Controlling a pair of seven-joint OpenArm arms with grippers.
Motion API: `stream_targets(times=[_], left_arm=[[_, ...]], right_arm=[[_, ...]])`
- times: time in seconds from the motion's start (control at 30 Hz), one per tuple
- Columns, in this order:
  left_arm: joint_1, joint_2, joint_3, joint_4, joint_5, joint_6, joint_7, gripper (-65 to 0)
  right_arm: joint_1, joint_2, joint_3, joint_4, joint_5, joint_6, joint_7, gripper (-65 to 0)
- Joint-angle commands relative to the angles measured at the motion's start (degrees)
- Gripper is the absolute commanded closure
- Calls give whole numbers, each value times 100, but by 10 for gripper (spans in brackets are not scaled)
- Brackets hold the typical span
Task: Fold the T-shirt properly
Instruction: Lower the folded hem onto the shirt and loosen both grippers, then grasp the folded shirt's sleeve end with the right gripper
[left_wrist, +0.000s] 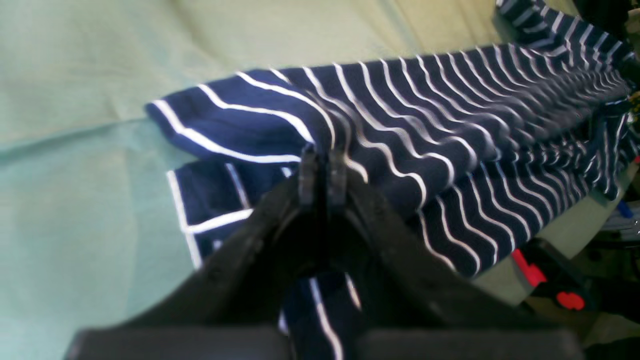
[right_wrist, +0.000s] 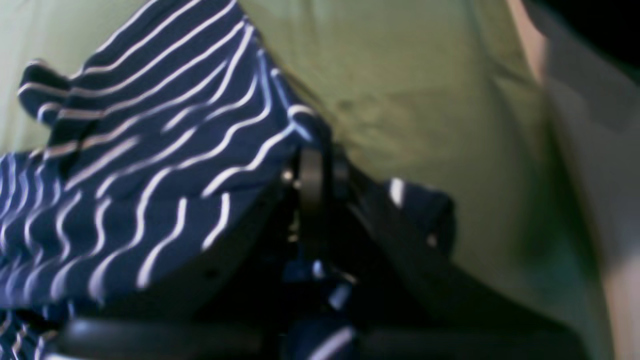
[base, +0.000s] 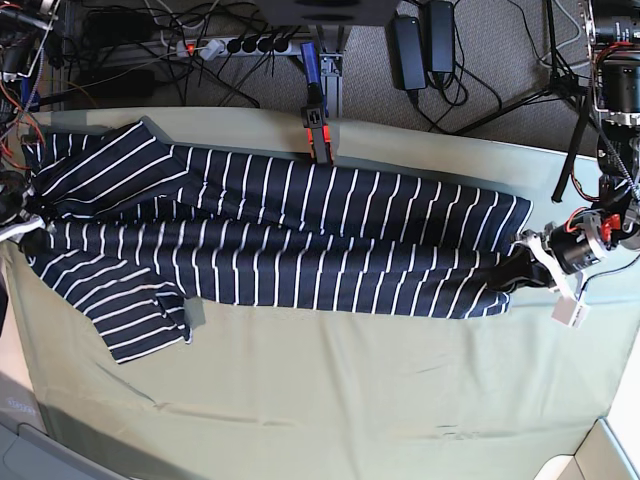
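T-shirt (base: 280, 240) stretched across frame centre, each end pinched in a shut pincer, left (left_wrist: 322, 172) and right (right_wrist: 315, 170); likely to slip free or bunch if pulled unevenly.

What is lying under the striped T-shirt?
The pale green cloth lies under the T-shirt and spreads out past it. What is beneath that cloth, and the cloth's part under the shirt, are covered.

A table covered with a pale green cloth (base: 330, 400) stood on a grey carpet floor (base: 480, 90).
Behind the table lay a white power strip (base: 225, 45), two black power adapters (base: 425, 35) and many black cables (base: 510, 90); a red and black clamp (base: 318, 135) sat on the far table edge.
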Motion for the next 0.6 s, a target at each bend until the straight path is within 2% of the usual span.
stream_targets(times=[0.0, 0.2, 0.47, 0.5, 0.57], left_arm=[[-109, -170, -48, 96, -87, -152, -105, 0], [-103, -315, -48, 96, -111, -152, 101, 0], [-11, -313, -48, 96, -365, -152, 216, 0], [-13, -313, -48, 96, -396, -152, 216, 0], [-13, -310, -48, 96, -457, -152, 216, 0]], right_arm=[[55, 203, 70, 101, 42, 332, 140, 0], [-17, 275, 70, 96, 76, 337, -142, 0], [-13, 273, 70, 90, 76, 334, -116, 0], [-13, 275, 70, 90, 61, 334, -83, -61], [2, 275, 70, 90, 4, 323, -72, -259]])
